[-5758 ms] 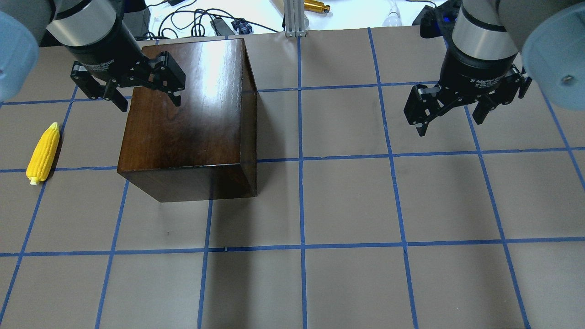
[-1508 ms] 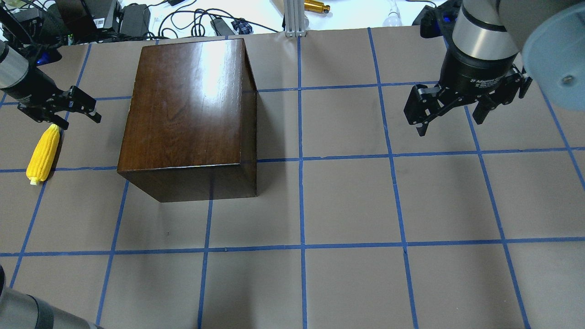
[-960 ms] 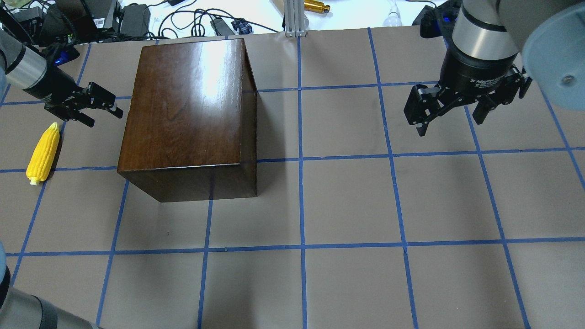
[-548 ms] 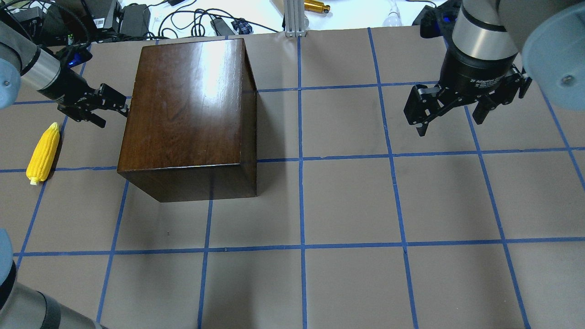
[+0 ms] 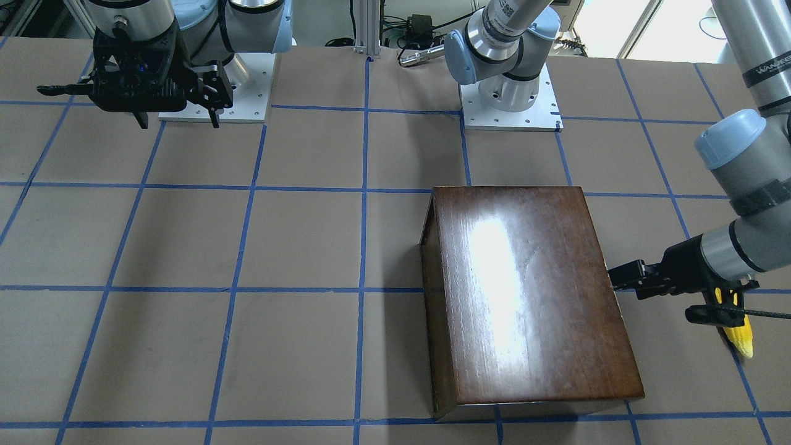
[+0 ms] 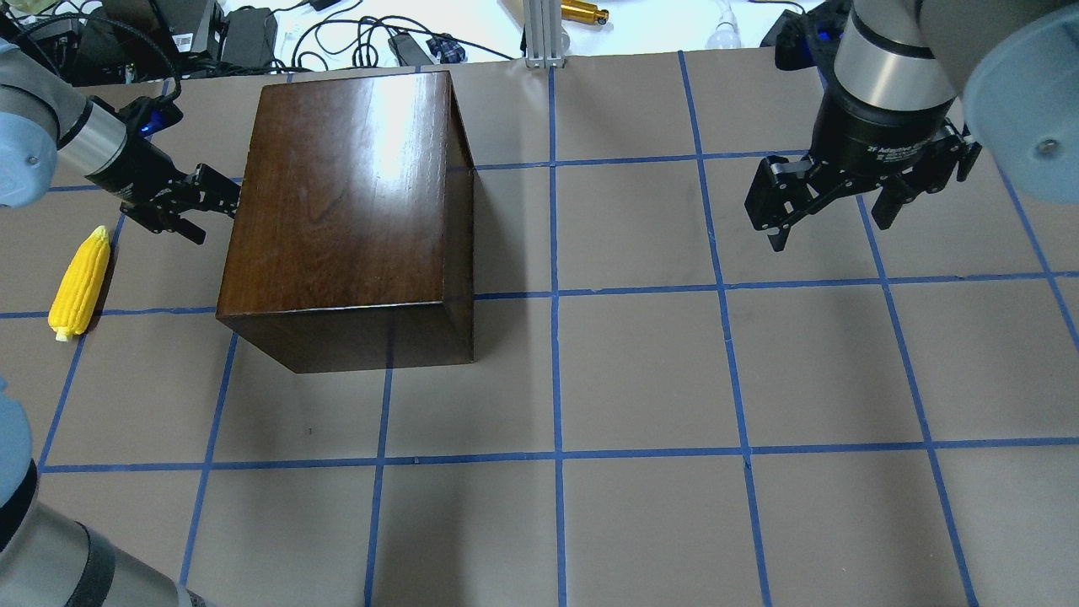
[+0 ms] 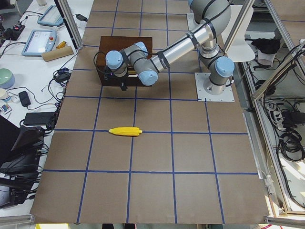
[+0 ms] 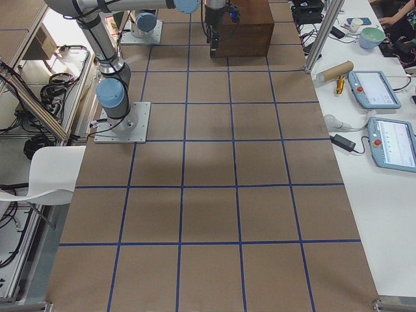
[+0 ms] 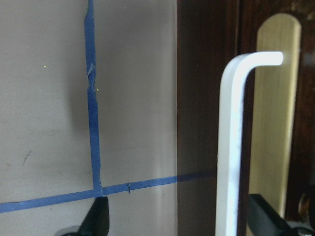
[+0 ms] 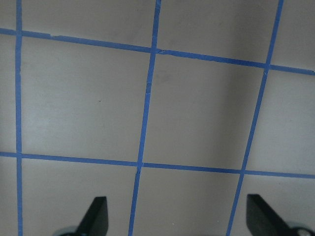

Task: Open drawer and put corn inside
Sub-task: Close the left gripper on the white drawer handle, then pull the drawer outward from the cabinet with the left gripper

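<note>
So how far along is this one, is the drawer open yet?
Nothing is finished: the drawer looks shut, nothing sticks out of the box, and the corn lies on the table beside it. In hand: the open left pincer is at the box's side, straddling the white handle. Left: close, pull, then load the corn. The right pincer hangs open, apart.

Box [image 6: 346, 194] glossy dark brown, streaked with wood grain, a white glare down its top; drawer front [image 9: 206, 98] the same dark brown, with a pale yellowish wood inset [image 9: 278, 98] and a white handle [image 9: 231, 147]; corn [image 6: 78, 282] bright yellow, paler at its ends; table [image 6: 641, 371] grey-brown, gridded with blue tape [image 6: 556, 455]; left gripper [image 6: 217, 221] and right gripper [image 6: 830, 232] black; arms [image 5: 735, 253] silver-grey with pale blue caps [image 5: 729, 139].
</note>
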Robot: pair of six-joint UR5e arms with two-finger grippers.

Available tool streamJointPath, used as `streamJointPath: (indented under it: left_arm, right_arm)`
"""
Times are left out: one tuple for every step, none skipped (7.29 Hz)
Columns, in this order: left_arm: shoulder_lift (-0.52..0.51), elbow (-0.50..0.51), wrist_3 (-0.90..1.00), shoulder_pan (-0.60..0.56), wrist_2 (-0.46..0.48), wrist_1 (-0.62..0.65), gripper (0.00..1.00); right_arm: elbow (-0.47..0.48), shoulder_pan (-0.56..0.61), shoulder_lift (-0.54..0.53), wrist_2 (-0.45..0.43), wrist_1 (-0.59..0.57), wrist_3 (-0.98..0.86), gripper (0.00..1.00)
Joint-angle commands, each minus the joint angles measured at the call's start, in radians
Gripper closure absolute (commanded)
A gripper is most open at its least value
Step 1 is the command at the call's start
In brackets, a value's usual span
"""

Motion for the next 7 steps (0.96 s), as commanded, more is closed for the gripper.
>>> streamJointPath:
  left_arm:
    - [-0.019,0.002,0.004,0.001,0.001,0.004,0.00]
    - [-0.026,0.003,0.004,0.001,0.002,0.005,0.00]
    - [-0.029,0.011,0.007,0.002,0.002,0.005,0.00]
    - [-0.029,0.011,0.007,0.005,0.004,0.005,0.00]
    - [-0.029,0.012,0.008,0.014,0.005,0.005,0.00]
    - [-0.028,0.013,0.008,0.019,0.007,0.005,0.00]
    - [-0.028,0.013,0.008,0.030,0.005,0.003,0.00]
  right_arm:
    - [0.000,0.000,0.000,0.000,0.000,0.000,0.00]
    - [0.000,0.000,0.000,0.000,0.000,0.000,0.00]
    - [0.000,0.000,0.001,0.000,0.000,0.000,0.00]
    - [0.000,0.000,0.001,0.000,0.000,0.000,0.00]
    - [0.000,0.000,0.000,0.000,0.000,0.000,0.00]
    - [0.000,0.000,0.000,0.000,0.000,0.000,0.00]
    - [0.000,0.000,0.000,0.000,0.000,0.000,0.00]
